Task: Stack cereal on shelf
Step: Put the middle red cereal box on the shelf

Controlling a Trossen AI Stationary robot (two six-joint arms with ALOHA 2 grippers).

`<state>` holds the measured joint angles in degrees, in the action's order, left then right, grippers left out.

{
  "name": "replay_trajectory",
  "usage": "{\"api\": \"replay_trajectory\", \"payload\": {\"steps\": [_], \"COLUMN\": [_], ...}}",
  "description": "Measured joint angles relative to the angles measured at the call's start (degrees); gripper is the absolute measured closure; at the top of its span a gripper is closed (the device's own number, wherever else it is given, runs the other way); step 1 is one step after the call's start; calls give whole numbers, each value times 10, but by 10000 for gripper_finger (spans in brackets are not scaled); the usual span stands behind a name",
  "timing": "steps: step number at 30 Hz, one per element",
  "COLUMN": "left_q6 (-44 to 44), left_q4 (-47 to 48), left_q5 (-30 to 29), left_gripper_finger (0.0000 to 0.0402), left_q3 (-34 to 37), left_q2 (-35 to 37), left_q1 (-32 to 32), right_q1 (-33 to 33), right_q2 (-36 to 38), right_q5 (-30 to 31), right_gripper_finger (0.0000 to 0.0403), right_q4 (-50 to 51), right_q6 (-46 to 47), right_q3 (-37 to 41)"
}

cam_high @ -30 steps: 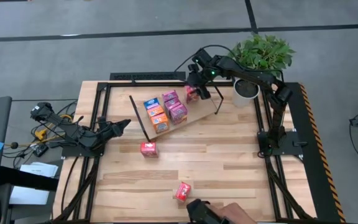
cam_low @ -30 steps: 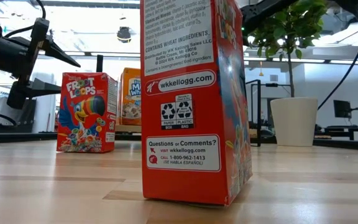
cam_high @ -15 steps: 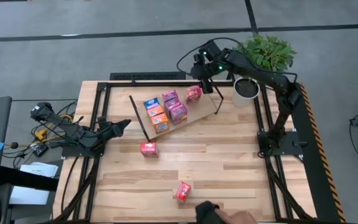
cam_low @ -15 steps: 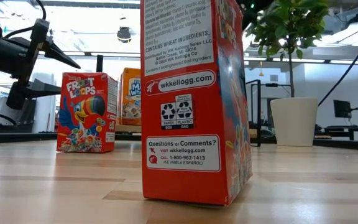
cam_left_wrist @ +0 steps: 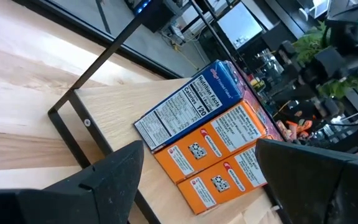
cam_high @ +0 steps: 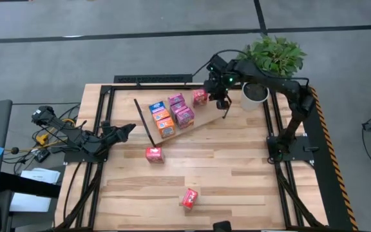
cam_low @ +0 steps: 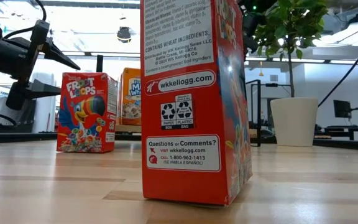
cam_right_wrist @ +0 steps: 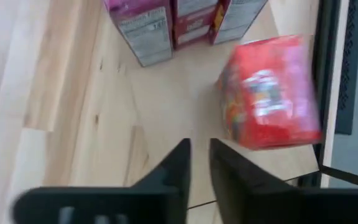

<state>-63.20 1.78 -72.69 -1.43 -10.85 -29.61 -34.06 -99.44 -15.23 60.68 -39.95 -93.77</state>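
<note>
Now my right gripper (cam_right_wrist: 197,163) hangs nearly closed, empty — red cardboard cereal box (cam_right_wrist: 267,91) just beside it on the light plywood shelf (cam_right_wrist: 166,99)

Nearest box: a red cereal box (cam_low: 194,99) stands upright on the tabletop (cam_low: 55,186), its side panel facing me.
Farther box: Froot Loops box (cam_low: 86,112), upright.
Behind it: orange box (cam_low: 130,96).
My left gripper (cam_low: 58,56): raised, fingers apart.
Background: white plant pot (cam_low: 294,121).

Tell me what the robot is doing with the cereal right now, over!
Right end effector nearly shut, empty, above the shelf by a red box. Left end effector open, parked. Two red boxes loose on the table. Nothing blocking.
</note>
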Motion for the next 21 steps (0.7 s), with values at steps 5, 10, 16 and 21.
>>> {"api": "replay_trajectory", "payload": {"steps": [5, 10, 16, 21], "left_q6": [0, 0, -1, -3], "left_q4": [0, 0, 0, 0], "left_q5": [-1, 0, 0, 0], "left_gripper_finger": [101, 101, 101, 101], "left_q3": [0, 0, 0, 0], "left_q2": [0, 0, 0, 0], "left_q1": [0, 0, 0, 0], "right_q1": [5, 5, 6, 5], "right_q2": [0, -2, -13, -12], "right_q5": [18, 35, 76, 80], "right_gripper_finger": [387, 379, 354, 364], "right_q4": [-26, -52, -81, -82], "right_q6": [-5, -10, -18, -32], "right_q3": [26, 30, 30, 30]}}
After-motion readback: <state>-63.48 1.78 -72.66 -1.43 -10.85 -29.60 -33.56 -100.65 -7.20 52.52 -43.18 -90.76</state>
